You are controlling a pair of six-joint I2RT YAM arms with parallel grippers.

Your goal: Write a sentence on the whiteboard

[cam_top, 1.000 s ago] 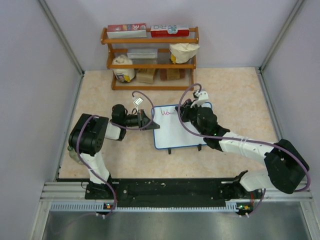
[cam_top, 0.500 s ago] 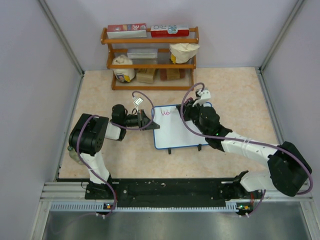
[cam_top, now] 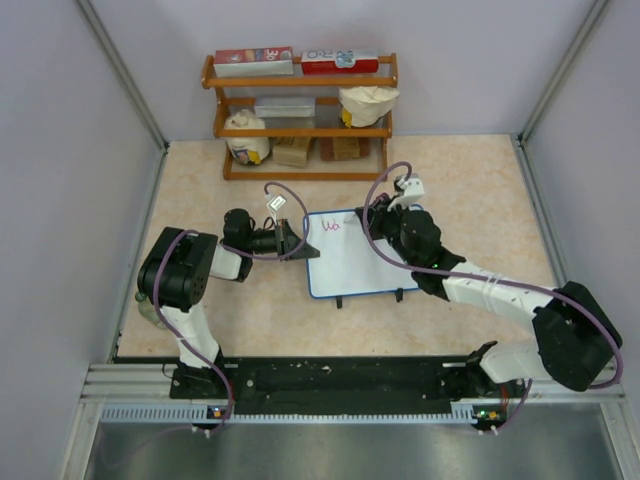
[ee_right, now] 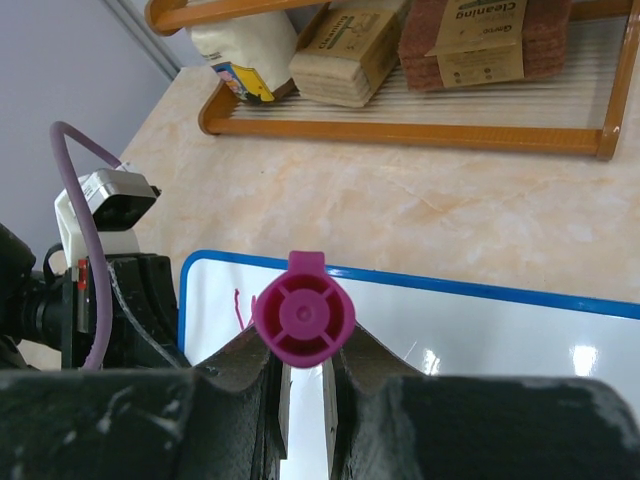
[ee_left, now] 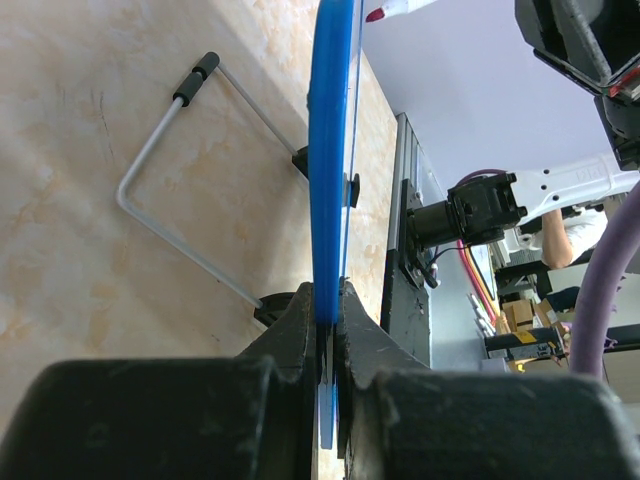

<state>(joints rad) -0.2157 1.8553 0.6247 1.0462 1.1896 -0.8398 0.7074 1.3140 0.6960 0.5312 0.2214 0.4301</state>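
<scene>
The whiteboard (cam_top: 352, 255), glossy white with a thin blue frame, lies mid-table and carries short magenta writing at its top left. My left gripper (cam_top: 300, 245) is shut on the board's left edge; in the left wrist view the blue frame (ee_left: 328, 180) runs edge-on between the jaws (ee_left: 331, 310). My right gripper (cam_top: 378, 225) is shut on a magenta marker (ee_right: 303, 315), seen end-on, standing over the board's (ee_right: 480, 330) top part beside the writing. The marker's tip shows at the top of the left wrist view.
A wooden shelf (cam_top: 300, 115) at the back holds boxes, bags and sponges; it also shows in the right wrist view (ee_right: 400, 130). The board's wire stand (ee_left: 175, 190) lies on the tabletop. Walls enclose the table left and right.
My right gripper with the marker has shifted a little to the right along the board's top. The magenta writing has grown slightly. The left arm has not moved.
</scene>
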